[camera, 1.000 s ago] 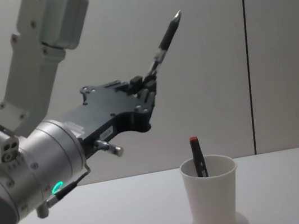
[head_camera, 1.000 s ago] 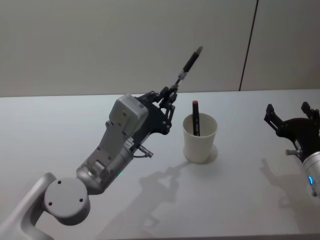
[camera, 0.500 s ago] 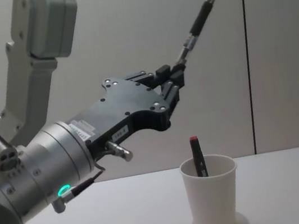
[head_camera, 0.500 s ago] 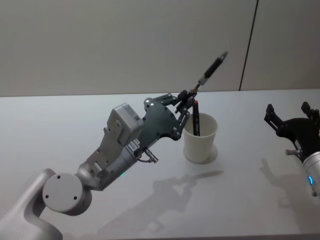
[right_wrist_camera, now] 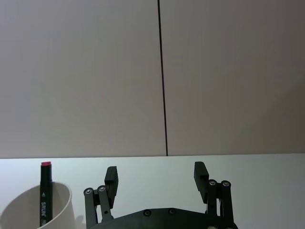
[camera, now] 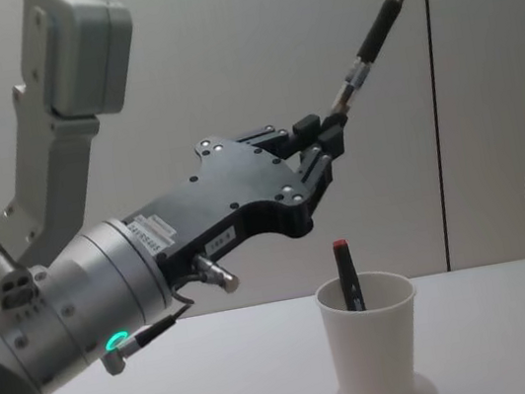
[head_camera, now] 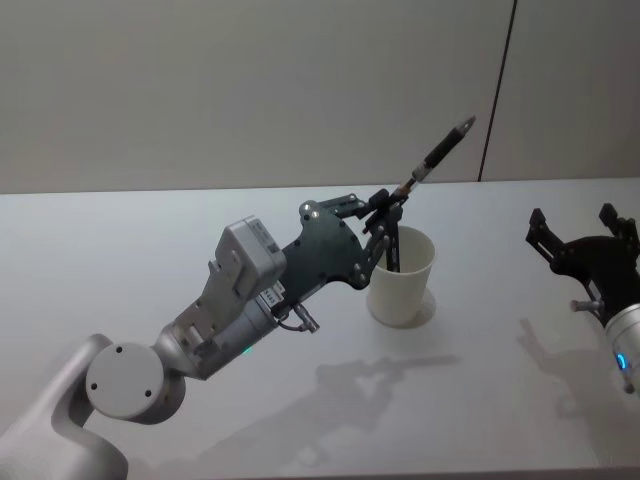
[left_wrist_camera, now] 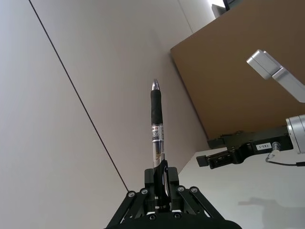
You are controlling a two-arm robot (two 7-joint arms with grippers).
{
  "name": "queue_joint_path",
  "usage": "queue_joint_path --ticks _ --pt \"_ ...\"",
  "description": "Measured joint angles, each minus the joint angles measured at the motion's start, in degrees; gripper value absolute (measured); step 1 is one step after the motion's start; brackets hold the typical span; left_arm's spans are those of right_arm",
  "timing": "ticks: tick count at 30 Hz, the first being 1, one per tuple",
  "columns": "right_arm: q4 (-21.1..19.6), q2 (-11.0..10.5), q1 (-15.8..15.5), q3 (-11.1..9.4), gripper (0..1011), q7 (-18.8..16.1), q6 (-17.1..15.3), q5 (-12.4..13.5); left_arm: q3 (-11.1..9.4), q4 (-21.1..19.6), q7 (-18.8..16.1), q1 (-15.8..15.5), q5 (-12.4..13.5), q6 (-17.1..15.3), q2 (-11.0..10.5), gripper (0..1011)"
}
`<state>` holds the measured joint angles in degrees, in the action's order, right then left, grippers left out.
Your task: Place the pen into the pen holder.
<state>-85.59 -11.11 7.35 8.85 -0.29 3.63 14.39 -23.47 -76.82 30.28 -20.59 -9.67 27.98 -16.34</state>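
– Closest to the robot's body, what is the left arm up to?
– Its left gripper [camera: 331, 134] hangs above the table [head_camera: 150, 240], higher than the paper cup [camera: 373, 359] and just to its left. It is clamped on the back end of the pen [camera: 372, 32]. The pen slants up and away with the writing tip highest, well off vertical.
– And the cup itself?
– It stands upright a little farther out. A red-capped marker [camera: 346, 274] already leans inside, toward the left of the mouth as the chest view shows it.
– So the pen isn't in yet.
– No, it sits wholly above the rim. I'd judge this step to be holding it up for the right gripper to take.
– How should the later drop be done well?
– Bring the held end over the open part of the mouth, to the marker's right. Roll the wrist so the pen stands nearer upright, then lower it until the low end is below the rim before letting go. Released at this slant, it could strike the rim or tip the light cup.
– Anything else to mind?
– The gripper looks close to the cup's near-left edge from the head view, so keep it clear of the rim and the marker.
– And the other arm?
– The right gripper [head_camera: 573, 222] is starting to move toward the left one from well off to the right, jaws spread and holding nothing. Farthest back is a plain wall [head_camera: 200, 90] with a dark seam [head_camera: 498, 90].
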Motion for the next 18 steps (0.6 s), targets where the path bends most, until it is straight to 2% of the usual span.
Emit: queue_joint_path --ticks 8,18 --pt "-1.3 -0.7 -0.6 -0.4 1002 -4.1 0.4 1.8 0.0 0.6 1.1 -0.3 -0.3 0.7 0.1 176" --pt "-3.9 -2.4 -1.9 -1.1 1002 -12.3 1.2 5.6 0.0 1.0 1.9 -0.5 -0.5 1.2 0.2 176"
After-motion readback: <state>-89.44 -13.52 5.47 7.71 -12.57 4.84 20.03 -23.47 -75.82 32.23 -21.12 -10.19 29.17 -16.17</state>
